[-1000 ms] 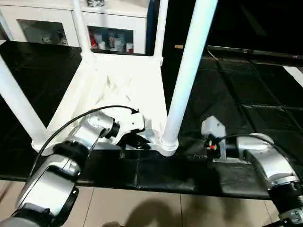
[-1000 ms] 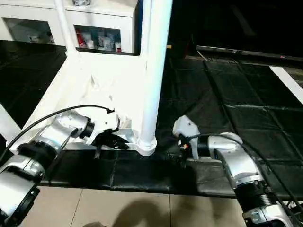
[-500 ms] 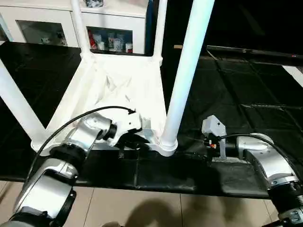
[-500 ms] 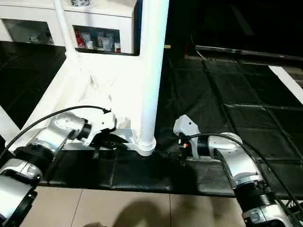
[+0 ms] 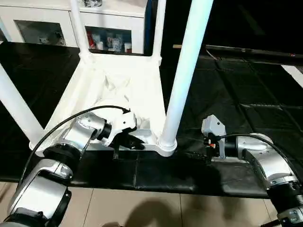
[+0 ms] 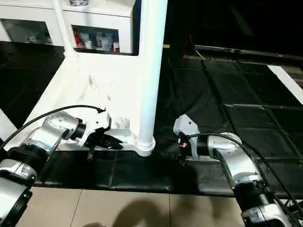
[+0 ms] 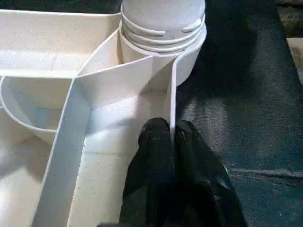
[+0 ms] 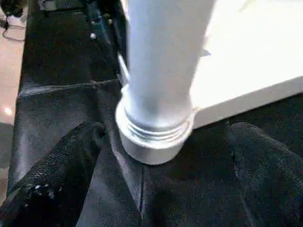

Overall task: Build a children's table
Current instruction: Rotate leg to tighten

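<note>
Left eye view: you had the children's table upside down on the black mat, legs up. Your left gripper pinched its near rim wall. Your right gripper, jaws wide, flanked the near right leg untouched.

Table smooth white plastic; mat black, shiny, quilted.

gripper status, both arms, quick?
Left end effector: closed, pinching the thin side wall of the table top.
Right end effector: wide open, holding nothing, facing the near leg.
</note>
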